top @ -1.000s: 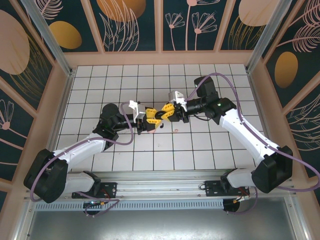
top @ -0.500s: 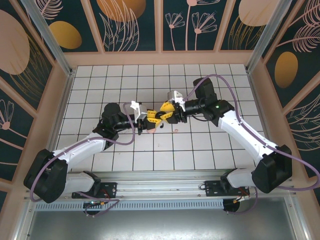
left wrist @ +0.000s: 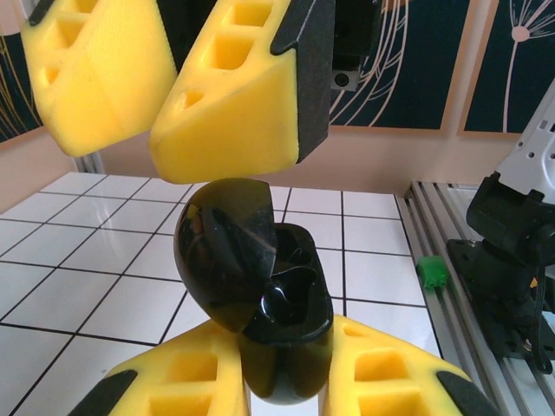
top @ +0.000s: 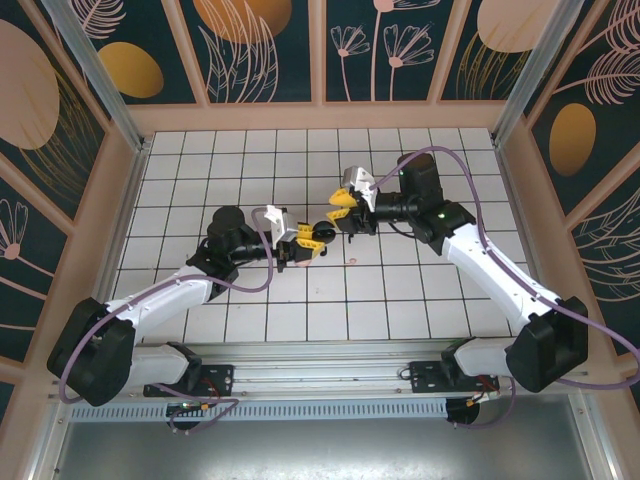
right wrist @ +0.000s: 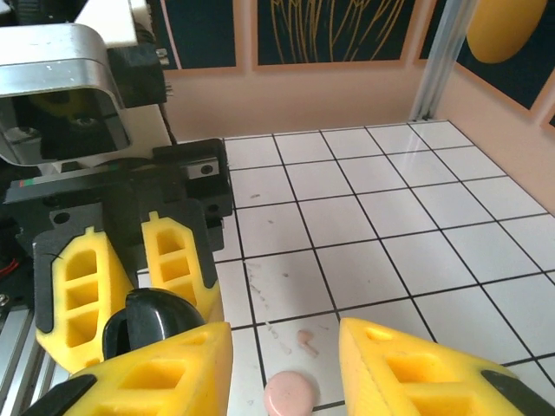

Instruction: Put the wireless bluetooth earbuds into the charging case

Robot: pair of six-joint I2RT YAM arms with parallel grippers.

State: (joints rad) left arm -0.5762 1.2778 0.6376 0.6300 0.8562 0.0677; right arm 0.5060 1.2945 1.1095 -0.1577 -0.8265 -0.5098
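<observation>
Here the left gripper [top: 310, 237] was clenched on the black charging case [left wrist: 260, 303]. Its yellow fingers [left wrist: 381, 373] pinched the case's lower half, and the lid stood hinged open, tilted leftward in the left wrist view. A rounded black lump sat in the open mouth of the case; whether it was an earbud could not be told.

The right gripper [top: 338, 208] hung just to the far right of the left one, over the middle of the white tiled table [top: 180, 180]. Its jaws were released, standing apart with nothing between them. Its fingertips were very close above the open lid, and contact could not be made out.

On the tiles below, a round pink case [right wrist: 290, 394] lay flat, seen in the right wrist view between that gripper's fingers. A tiny pale pink mark showed on a tile just right of the left gripper, near the pink case and apart from both grippers.
</observation>
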